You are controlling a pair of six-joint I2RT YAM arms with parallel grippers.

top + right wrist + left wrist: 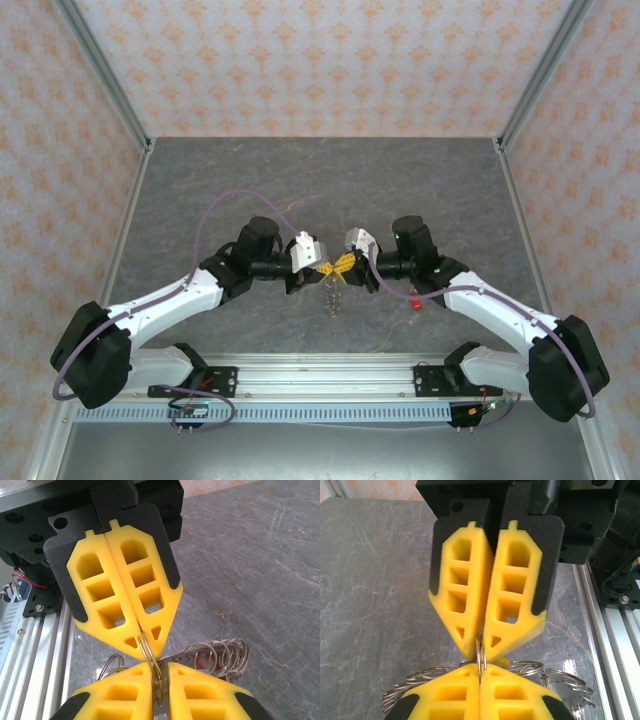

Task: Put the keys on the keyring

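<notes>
Grey desk (200,190): marbled top, with patterned walls (320,60) on three sides and a metal rail (330,378) along the near edge.
Left arm (170,295): white and black, reaching from the near left corner towards the middle of the desk.
Left gripper (480,669): yellow fingers pressed together, pinching one thin wire loop of the keyring at their tips. It points right, tip to tip with the other gripper.
Keyring (227,652): silver metal, seen as a bunch of thin loops.
Keyring place: about the middle of the desk, a little closer to the near edge than the far one, caught between the two sets of fingertips.
Keyring held loop: stands on edge, its flat side in line with the fingers of both grippers.
Keyring long axis: the bunch runs crosswise to the fingers, from far edge towards near edge, and fans out on both sides beneath the tips. Whether it touches the desk cannot be told.
Right gripper (160,669): yellow fingers almost closed around the same loop, with wire showing in the narrow slit between them. It points left.
Right arm (490,310): reaches in from the near right corner.
</notes>
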